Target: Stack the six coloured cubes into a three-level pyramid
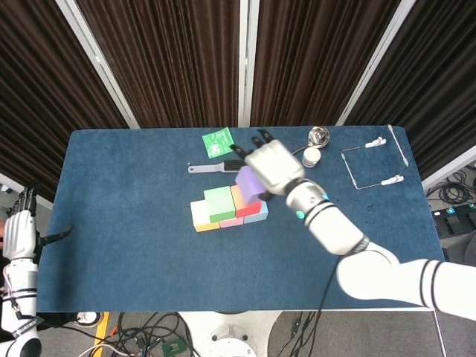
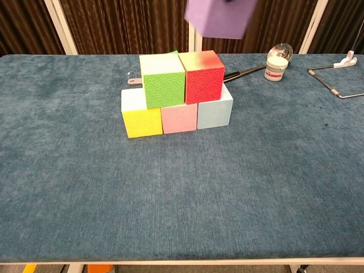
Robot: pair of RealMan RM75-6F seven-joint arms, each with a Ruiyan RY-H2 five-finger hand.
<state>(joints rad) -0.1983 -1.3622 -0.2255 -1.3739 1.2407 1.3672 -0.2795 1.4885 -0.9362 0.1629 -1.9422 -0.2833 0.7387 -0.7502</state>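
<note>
We see our right hand (image 1: 271,165) grasping the purple cube (image 2: 220,17) from above, held in the air over the red cube (image 2: 202,77), clear of it. The purple cube is plain matte lilac with crisp edges, tilted a little in the chest view, its top cut off by the frame edge. Below the hand stand 5 cubes on the desk (image 2: 182,199): yellow (image 2: 142,121), pink (image 2: 178,118) and pale blue (image 2: 215,112) in a touching row, with green (image 2: 164,82) and red side by side on top, both with an embossed pattern on their faces. Our left hand (image 1: 20,230) hangs off the desk's left edge, released, fingers apart.
</note>
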